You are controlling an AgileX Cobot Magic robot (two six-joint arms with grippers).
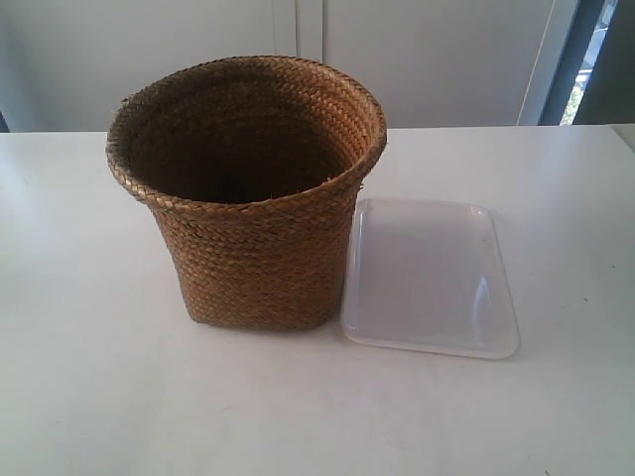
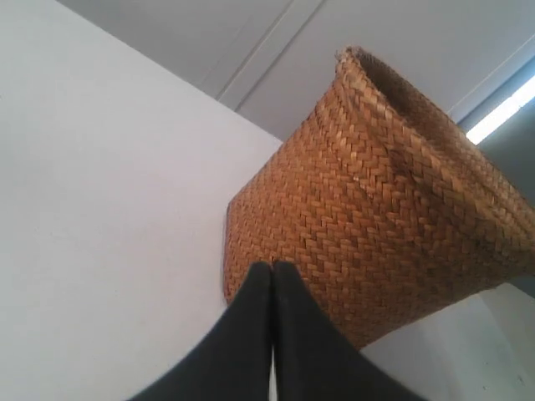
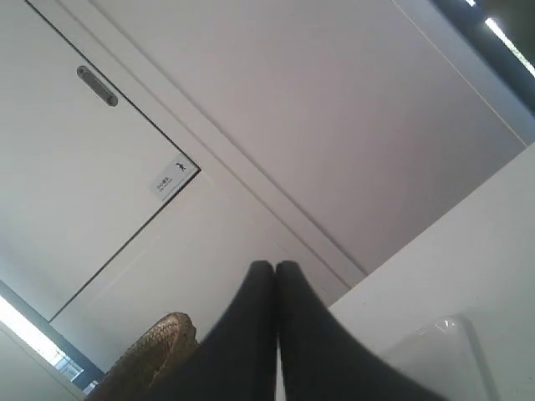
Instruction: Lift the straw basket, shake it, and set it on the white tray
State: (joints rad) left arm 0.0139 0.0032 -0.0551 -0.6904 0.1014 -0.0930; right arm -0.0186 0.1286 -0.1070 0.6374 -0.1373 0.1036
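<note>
The straw basket (image 1: 253,213) stands upright on the white table, golden-brown and braided, with a dark inside. The white tray (image 1: 430,276) lies flat right beside it, at its base on the exterior view's right, with nothing on it. No arm shows in the exterior view. In the left wrist view my left gripper (image 2: 273,267) is shut with nothing in it, its black tips pointing at the basket's (image 2: 376,209) side wall a short way off. My right gripper (image 3: 276,267) is shut and empty too; behind it show a piece of the basket's rim (image 3: 155,347) and a corner of the tray (image 3: 439,351).
The white table (image 1: 99,397) spreads out around both things. Behind it stands a white wall with cabinet doors (image 3: 75,150), and a dark window frame (image 1: 585,59) shows at the back right.
</note>
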